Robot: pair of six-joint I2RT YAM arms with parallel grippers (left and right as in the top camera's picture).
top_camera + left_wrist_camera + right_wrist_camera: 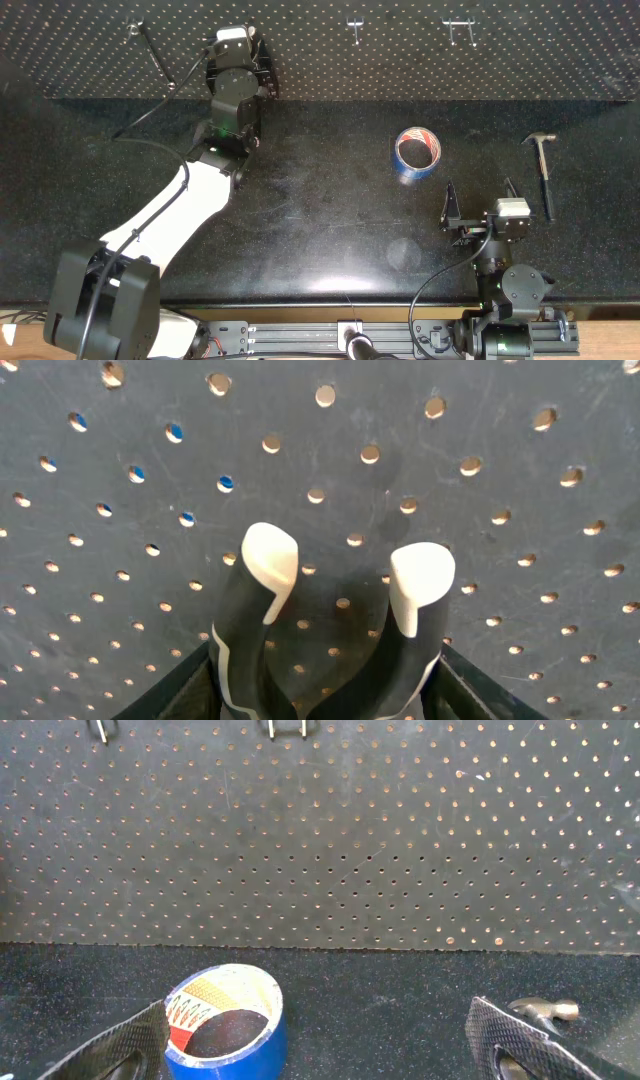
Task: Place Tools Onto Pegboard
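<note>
The hammer point(545, 175) is lying at the right of the surface point(320, 200), stiff and head-heavy I'd guess, best pinched on its handle near the head, while the right end effector point(480, 190) is sitting spread wide beside it and the left end effector point(346, 565) is holding a black-and-white item at the pegboard point(400, 60).

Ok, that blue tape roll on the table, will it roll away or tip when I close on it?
Probably not: the tape roll lies flat, opening up, so it should stay put rather than roll. As a hollow ring it is likely light and may slide across the table if one finger touches first.
</note>
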